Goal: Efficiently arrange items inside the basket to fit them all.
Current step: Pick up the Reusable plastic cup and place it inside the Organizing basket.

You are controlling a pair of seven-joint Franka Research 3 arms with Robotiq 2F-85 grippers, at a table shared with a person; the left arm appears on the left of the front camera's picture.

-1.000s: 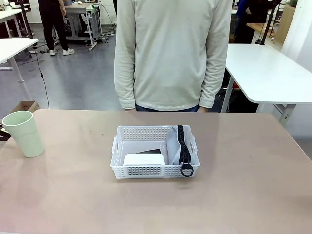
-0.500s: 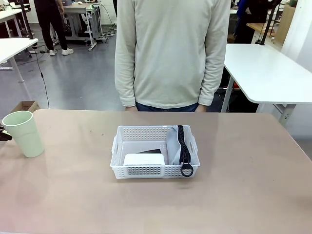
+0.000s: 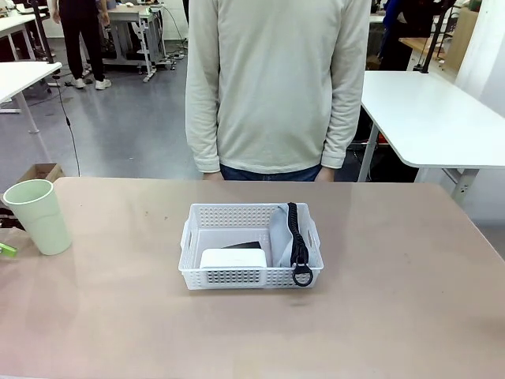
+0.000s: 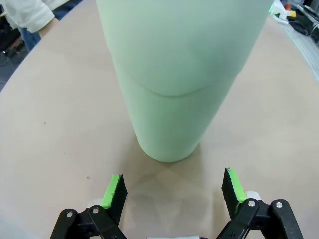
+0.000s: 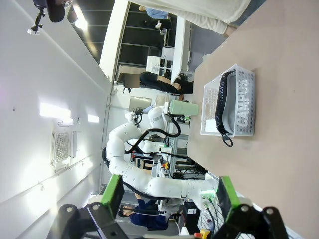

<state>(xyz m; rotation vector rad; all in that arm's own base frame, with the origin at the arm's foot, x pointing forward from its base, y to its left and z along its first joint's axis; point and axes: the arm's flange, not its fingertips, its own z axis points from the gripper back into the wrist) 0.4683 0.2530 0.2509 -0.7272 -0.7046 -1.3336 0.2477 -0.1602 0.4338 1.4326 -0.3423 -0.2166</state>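
Left tool (image 4: 173, 186) wide, just short of cup (image 4: 179, 74).

I'm in a robotics lab/workshop: grey floor w/ cables (image 3: 67, 118), rows of white work tables (image 3: 430, 118), gear-laden benches (image 3: 130, 24) behind, another white arm (image 5: 144, 164) nearby.

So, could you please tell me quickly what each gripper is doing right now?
Left gripper: open, holding nothing, fingers just short of the pale green cup.
Right gripper: open, holding nothing.
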